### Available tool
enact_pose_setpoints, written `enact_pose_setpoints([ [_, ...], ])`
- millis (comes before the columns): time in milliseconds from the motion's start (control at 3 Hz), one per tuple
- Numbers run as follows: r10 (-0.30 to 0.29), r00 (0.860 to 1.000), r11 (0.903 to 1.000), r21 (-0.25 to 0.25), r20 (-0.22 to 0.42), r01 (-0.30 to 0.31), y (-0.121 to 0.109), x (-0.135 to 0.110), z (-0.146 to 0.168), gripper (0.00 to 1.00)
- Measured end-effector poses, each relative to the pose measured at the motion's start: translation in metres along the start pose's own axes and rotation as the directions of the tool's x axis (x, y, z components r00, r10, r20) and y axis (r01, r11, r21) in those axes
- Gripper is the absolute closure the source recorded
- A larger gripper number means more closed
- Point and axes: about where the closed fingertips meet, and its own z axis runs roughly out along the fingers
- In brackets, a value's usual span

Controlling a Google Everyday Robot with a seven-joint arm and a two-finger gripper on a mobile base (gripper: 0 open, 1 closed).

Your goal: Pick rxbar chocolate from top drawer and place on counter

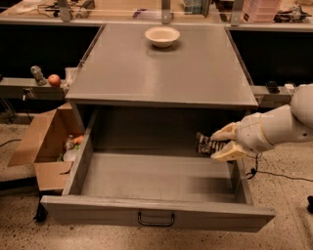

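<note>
The top drawer (156, 212) stands pulled fully open, a grey box with a small dark handle on its front panel. My gripper (219, 144) is at the drawer's right side, lifted above the drawer floor, shut on the rxbar chocolate (205, 144). The bar is black with white lettering and sticks out to the left of the cream fingers (226, 152). My white arm comes in from the right edge. The grey counter (161, 68) lies above and behind the drawer.
A cream bowl (162, 35) sits at the counter's back middle. An open brown cardboard box (46, 141) with small items stands on the floor to the left. A shelf at the left holds a red apple (54, 79) and a small can (37, 74). A cluttered wooden workbench (146, 7) runs along the back.
</note>
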Motion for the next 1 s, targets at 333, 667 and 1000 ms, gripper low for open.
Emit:
enact_pose_setpoints([
  [333,0.0,1.0,1.0,-0.001,0.0,0.0,0.0,0.0,0.0,1.0],
  [667,0.013,1.0,0.9999,-0.003,0.026,-0.012,-0.01,-0.012,-0.003,1.0],
  [1000,0.007,0.997,0.9994,0.033,0.074,-0.009,-0.048,-0.046,-0.022,1.0],
])
